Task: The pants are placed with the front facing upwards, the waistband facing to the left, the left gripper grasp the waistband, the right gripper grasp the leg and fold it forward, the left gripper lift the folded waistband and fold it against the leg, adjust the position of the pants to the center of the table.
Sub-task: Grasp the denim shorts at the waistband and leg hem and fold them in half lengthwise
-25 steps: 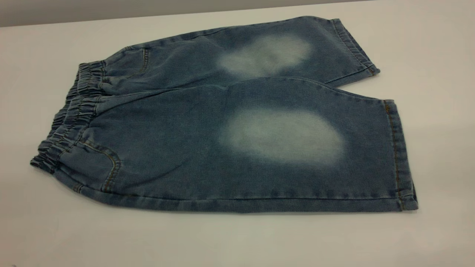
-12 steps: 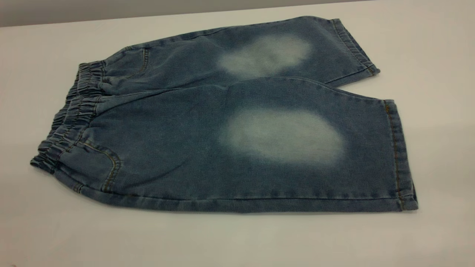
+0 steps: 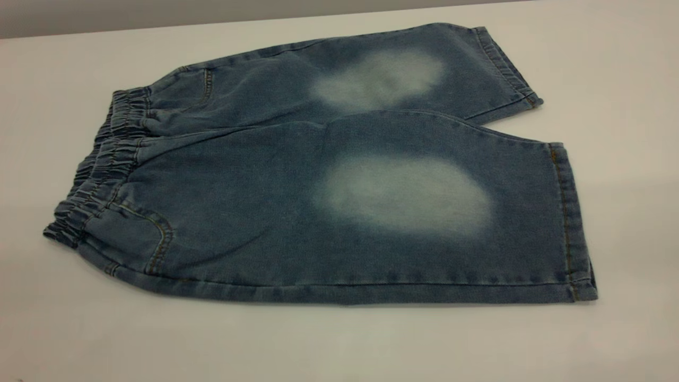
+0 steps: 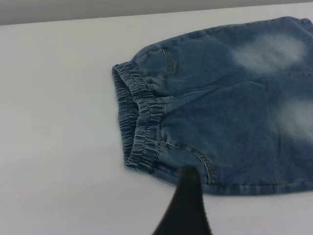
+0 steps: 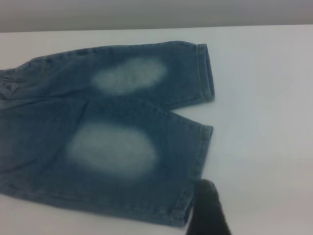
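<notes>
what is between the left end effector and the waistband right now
Nothing visible. In the left wrist view, the black wedge-fingered left end effector sits near the gathered dark-blue denim waistband, with only bare white table beside it. One finger shows, so its opening is unclear.

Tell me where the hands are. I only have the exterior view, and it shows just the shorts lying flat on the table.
Observer: In the left wrist view, the left hand shows near the nearer end of the waistband.
Operator: Is it gripping the band?
Observer: No. Only a dark tip shows, over the near edge of the shorts.
Operator: And the right one?
Observer: In its own wrist view, the right hand shows beside the corner of the nearer leg's hem.
</notes>
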Robot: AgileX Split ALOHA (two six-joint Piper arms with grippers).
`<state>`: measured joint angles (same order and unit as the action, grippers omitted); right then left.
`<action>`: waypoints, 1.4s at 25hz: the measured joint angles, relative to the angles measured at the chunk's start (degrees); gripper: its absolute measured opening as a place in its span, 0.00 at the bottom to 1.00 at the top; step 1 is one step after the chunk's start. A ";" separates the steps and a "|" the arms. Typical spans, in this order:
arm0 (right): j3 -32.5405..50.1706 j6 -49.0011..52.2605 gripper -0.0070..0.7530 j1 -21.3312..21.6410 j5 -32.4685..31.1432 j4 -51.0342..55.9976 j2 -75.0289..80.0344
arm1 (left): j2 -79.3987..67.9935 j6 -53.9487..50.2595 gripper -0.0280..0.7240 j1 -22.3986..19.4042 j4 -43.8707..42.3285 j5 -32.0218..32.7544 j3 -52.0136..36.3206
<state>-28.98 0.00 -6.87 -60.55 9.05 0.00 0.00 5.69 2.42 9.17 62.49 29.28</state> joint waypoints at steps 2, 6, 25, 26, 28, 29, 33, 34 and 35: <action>0.00 0.00 0.54 0.00 0.40 0.01 0.00 | 0.00 0.00 0.80 0.00 0.00 -0.47 0.00; 0.00 0.00 0.54 0.00 0.35 0.33 0.00 | 0.00 -0.12 0.80 0.00 0.05 -0.26 0.00; -1.11 0.00 0.54 0.00 0.06 0.07 0.00 | -1.48 -3.13 0.80 0.00 -0.26 -0.24 1.41; -1.49 0.00 0.54 0.00 -0.41 0.23 0.03 | -2.61 -4.01 0.80 0.00 -0.21 0.07 2.01; -2.80 0.00 0.54 0.00 -0.74 1.52 1.28 | -5.57 -4.58 0.80 0.00 -0.21 0.40 3.53; -3.51 0.00 0.54 0.00 -0.37 2.24 2.74 | -7.14 -4.33 0.80 0.00 -0.21 0.27 4.31; -5.34 -0.70 0.54 0.00 2.47 5.43 10.37 | -15.84 -1.59 0.80 0.00 -0.44 -1.85 8.18; -5.21 -1.03 0.54 0.00 2.71 5.92 12.57 | -18.44 -1.59 0.80 0.00 -0.46 -2.78 8.83; -5.16 -1.28 0.54 0.00 3.03 6.13 14.47 | -21.07 -1.59 0.79 0.00 -0.78 -3.96 8.99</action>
<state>-34.13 -1.28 -6.87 -57.51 15.18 14.47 -21.07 4.10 2.42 8.39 58.53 38.27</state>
